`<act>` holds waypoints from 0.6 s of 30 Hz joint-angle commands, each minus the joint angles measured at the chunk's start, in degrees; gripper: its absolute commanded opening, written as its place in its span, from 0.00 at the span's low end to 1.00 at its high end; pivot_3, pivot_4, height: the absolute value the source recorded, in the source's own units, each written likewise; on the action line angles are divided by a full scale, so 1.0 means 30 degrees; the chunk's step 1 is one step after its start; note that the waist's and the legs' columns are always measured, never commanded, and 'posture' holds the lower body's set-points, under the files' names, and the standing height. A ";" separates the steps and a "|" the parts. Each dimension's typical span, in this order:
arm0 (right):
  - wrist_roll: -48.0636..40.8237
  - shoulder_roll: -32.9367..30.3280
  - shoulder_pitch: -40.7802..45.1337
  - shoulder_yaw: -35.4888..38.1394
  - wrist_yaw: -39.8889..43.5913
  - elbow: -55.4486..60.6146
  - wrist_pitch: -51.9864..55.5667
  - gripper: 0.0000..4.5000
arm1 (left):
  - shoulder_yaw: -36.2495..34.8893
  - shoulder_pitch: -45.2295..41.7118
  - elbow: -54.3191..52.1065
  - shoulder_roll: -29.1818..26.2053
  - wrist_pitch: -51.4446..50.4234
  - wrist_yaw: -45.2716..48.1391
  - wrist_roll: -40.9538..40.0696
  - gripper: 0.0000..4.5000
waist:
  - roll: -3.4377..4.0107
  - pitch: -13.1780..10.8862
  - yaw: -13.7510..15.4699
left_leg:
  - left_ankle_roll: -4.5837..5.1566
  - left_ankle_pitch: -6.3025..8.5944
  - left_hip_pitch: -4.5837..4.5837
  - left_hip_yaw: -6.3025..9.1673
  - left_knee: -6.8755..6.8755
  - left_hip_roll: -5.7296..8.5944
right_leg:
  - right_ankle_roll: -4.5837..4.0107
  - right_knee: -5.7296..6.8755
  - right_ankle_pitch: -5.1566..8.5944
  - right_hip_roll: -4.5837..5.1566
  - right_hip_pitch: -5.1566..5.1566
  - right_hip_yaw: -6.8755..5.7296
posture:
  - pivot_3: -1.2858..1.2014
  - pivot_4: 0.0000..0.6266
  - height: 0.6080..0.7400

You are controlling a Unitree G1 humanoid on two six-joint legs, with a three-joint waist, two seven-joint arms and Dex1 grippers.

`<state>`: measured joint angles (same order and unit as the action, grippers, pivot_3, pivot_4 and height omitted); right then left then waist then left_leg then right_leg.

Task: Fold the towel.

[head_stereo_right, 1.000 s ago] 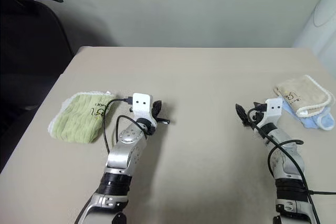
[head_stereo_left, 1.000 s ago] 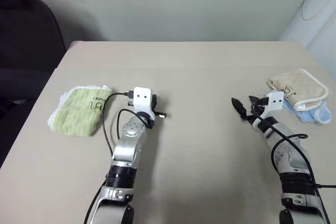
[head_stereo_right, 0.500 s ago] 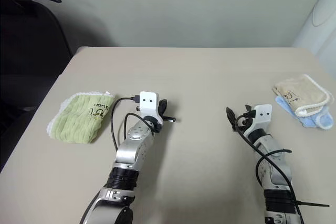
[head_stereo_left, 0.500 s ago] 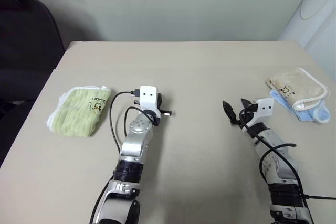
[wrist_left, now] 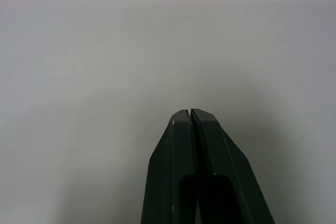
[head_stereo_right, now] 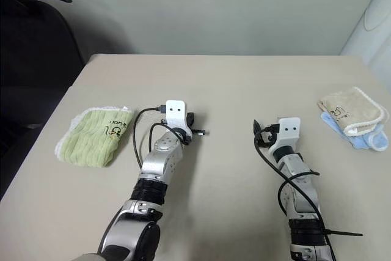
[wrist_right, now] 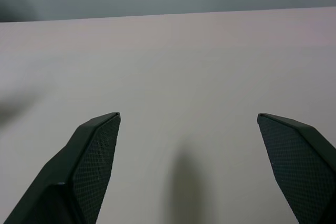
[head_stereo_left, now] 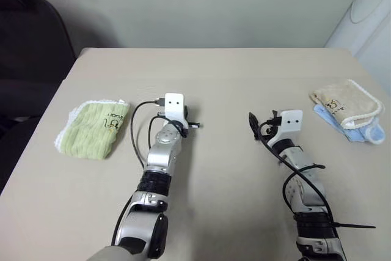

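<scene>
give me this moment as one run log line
task: fold towel | towel: folded, on blue towel, untouched | left end effector: shut, empty | right end effector: open, empty, over table

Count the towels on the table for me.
3: green towel at table's left; beige towel at right edge, lying on a blue towel. More may hide beneath.

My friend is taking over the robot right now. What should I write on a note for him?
Left claw: shut, holding nothing, over bare table.
Right claw: open wide, holding nothing, also over bare table.
The beige towel lies at the table's right edge, already folded over, on top of a light blue towel. A light green towel lies folded at the left side.
Done: the beige towel looks folded and put down.
Left: nothing obvious; just check the fold is neat.
</scene>
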<state>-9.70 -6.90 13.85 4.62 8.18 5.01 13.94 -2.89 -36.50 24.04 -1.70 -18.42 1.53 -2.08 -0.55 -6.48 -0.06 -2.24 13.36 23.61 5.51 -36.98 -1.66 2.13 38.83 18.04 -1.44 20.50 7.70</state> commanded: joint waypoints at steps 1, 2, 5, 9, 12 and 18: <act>0.0342 0.0600 0.0078 0.0012 -0.0832 0.0357 -0.0947 0.98 | 0.0431 -0.0620 0.0733 -0.0030 0.0871 0.0518 0.0169 0.02 | 0.0000 0.0000 0.0011 | -0.0001 -0.0001 0.0000 0.0004 0.0001 0.0001 | 0.0000 0.0002 0.0000 0.0000 0.0001 0.0000 | 0.52 0.24 1.00; 0.0430 0.0556 -0.0012 0.0039 -0.0850 0.0364 -0.0914 0.98 | 0.0463 -0.0800 0.0988 0.0159 0.1118 0.0492 0.0153 0.02 | 0.0001 0.0000 0.0025 | -0.0001 -0.0001 0.0000 0.0010 0.0000 0.0001 | 0.0000 0.0003 0.0000 0.0000 0.0000 -0.0003 | 0.52 0.24 1.00; 0.0565 0.0167 0.0204 0.0239 -0.0705 0.0257 -0.0809 0.98 | 0.0423 -0.1503 0.2120 0.0576 0.1769 0.0354 0.0113 0.02 | 0.0000 0.0000 0.0125 | -0.0001 0.0000 0.0001 0.0012 -0.0012 0.0009 | 0.0013 -0.0002 -0.0007 0.0008 -0.0011 -0.0002 | 0.52 0.24 1.00; 0.0347 -0.0082 0.0330 0.0564 -0.0654 0.0232 -0.0831 0.98 | 0.0141 -0.1937 0.3213 0.0817 0.2476 0.0109 -0.0034 0.02 | -0.0001 -0.0001 0.0130 | 0.0000 0.0001 0.0004 0.0009 -0.0015 0.0019 | 0.0023 -0.0008 -0.0013 0.0020 -0.0013 0.0001 | 0.52 0.24 1.00; 0.0330 -0.0223 0.0482 0.0598 -0.0540 0.0047 -0.0864 0.98 | 0.0137 -0.2278 0.3843 0.0944 0.2747 0.0158 -0.0035 0.02 | -0.0001 -0.0001 0.0105 | -0.0001 0.0000 0.0004 0.0010 -0.0005 0.0019 | 0.0023 -0.0009 -0.0012 0.0019 -0.0007 0.0001 | 0.52 0.24 1.00; 0.0295 -0.0315 0.0746 0.0664 -0.0420 -0.0471 -0.1085 0.98 | 0.0026 -0.2974 0.4771 0.1299 0.3312 0.0010 -0.0077 0.02 | -0.0002 -0.0001 0.0129 | -0.0001 0.0001 0.0005 0.0010 -0.0010 0.0021 | 0.0023 -0.0008 -0.0012 0.0018 -0.0009 0.0001 | 0.52 0.24 1.00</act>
<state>-8.74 -7.47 15.13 6.10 6.70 2.66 12.03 -3.21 -43.82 38.21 1.40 -9.91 1.83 -2.15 -0.56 -6.49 0.33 -2.24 13.36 23.62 5.54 -37.01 -1.60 2.20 38.80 18.00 -1.39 20.48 7.71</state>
